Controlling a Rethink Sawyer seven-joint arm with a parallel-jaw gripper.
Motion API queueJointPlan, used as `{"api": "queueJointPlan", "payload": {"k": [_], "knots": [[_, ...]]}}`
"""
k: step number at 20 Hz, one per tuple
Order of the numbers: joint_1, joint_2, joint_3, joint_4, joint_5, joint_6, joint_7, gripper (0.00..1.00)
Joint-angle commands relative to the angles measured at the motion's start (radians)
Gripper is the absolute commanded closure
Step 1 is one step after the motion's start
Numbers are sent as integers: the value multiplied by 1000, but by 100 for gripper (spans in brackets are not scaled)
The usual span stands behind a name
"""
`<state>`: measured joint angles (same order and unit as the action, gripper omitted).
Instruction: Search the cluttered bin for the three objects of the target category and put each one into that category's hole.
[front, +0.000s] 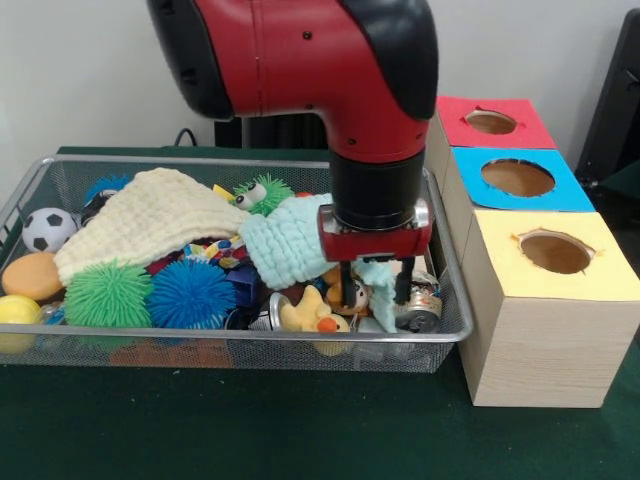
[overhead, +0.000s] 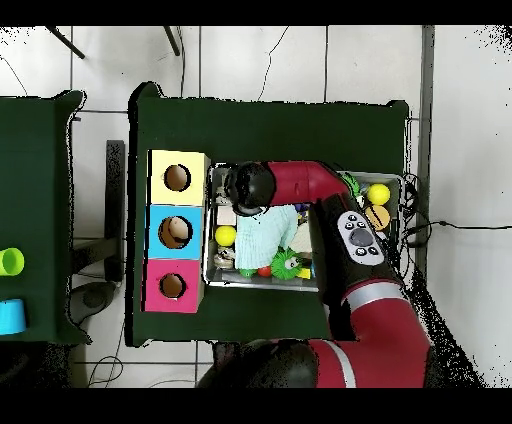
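The blue cloth (front: 290, 245) is between the gripper's open fingers over the bin (front: 250, 345), and the holes (front: 555, 252) are found at 3 o'clock.

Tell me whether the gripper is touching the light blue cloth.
Touching. In the front view the gripper has the light blue cloth between its fingers, a strip hanging below.

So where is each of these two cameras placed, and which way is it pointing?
Front view: sits across the table, low, facing the wire bin and three coloured boxes; the red arm's lower part and gripper on a light blue cloth show.
Overhead view: hangs above, looking straight down; the whole arm shows, reaching over the bin.
Shared: bin, cloth, yellow box, arm.
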<state>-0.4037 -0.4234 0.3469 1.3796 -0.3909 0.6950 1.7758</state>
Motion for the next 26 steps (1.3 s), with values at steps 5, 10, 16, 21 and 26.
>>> {"api": "queueJointPlan", "payload": {"k": [5, 10, 16, 21, 26], "knots": [[-56, 40, 58, -53, 28, 40, -51, 0], [-56, 37, 63, -54, 30, 47, -49, 0], [-54, 17, 61, -42, 39, 54, -43, 0], [-47, -21, 64, -29, 64, 92, -35, 0], [-30, -64, 53, -22, 84, 134, -28, 0]]}}
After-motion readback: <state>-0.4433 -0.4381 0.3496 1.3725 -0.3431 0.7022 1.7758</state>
